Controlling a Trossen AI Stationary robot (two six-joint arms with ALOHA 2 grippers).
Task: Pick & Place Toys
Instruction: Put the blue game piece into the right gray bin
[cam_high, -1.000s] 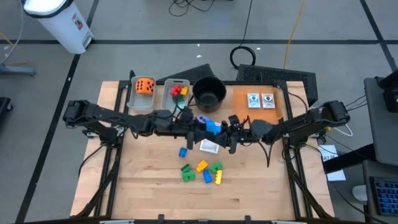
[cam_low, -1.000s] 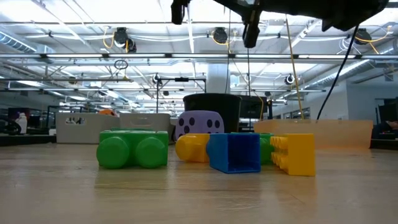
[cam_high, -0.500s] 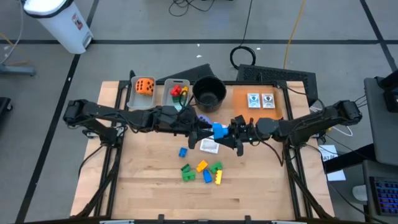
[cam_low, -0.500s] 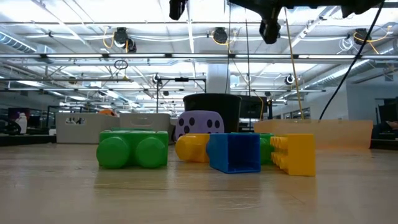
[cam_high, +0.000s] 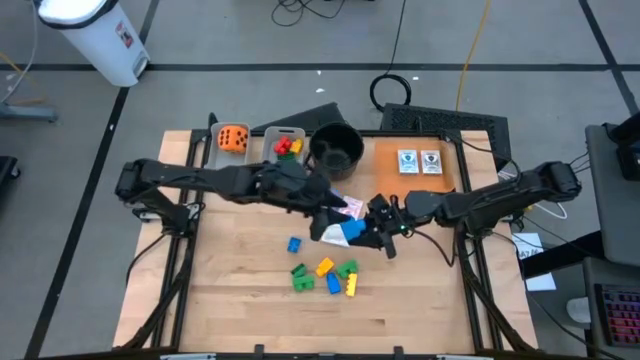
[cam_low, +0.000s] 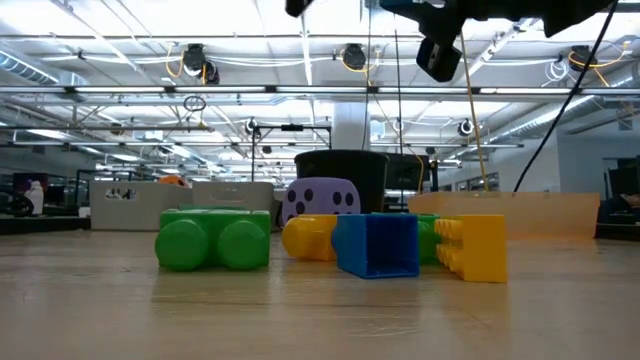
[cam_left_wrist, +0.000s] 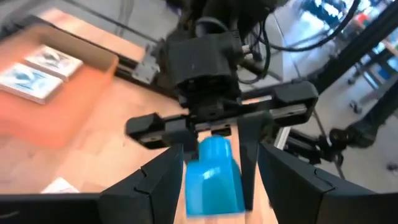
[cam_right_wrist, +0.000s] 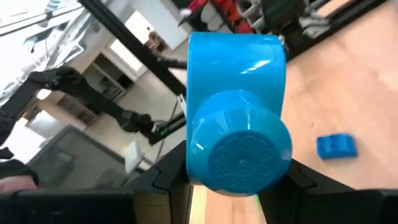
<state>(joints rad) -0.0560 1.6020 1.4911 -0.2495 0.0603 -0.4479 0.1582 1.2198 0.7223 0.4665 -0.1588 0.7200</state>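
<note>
You have the right gripper (cam_high: 368, 229) above mid-bench (cam_high: 240, 300), meeting the left gripper (cam_high: 335, 215) just to its left, with a block (cam_high: 352, 231) between them. A cluster of blocks (cam_high: 325, 277) lies before the right gripper. The pot (cam_high: 336, 150) and two bins (cam_high: 255, 150) stand behind it to the left, and two cards (cam_high: 418, 161) behind it to the right.

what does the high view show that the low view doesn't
Only the high view: both hands, left and right, meeting at a blue block, plus the orange die in its bin and two cards. Only the low view: the room's ceiling lights. Both: purple die, black pot, green block.
</note>
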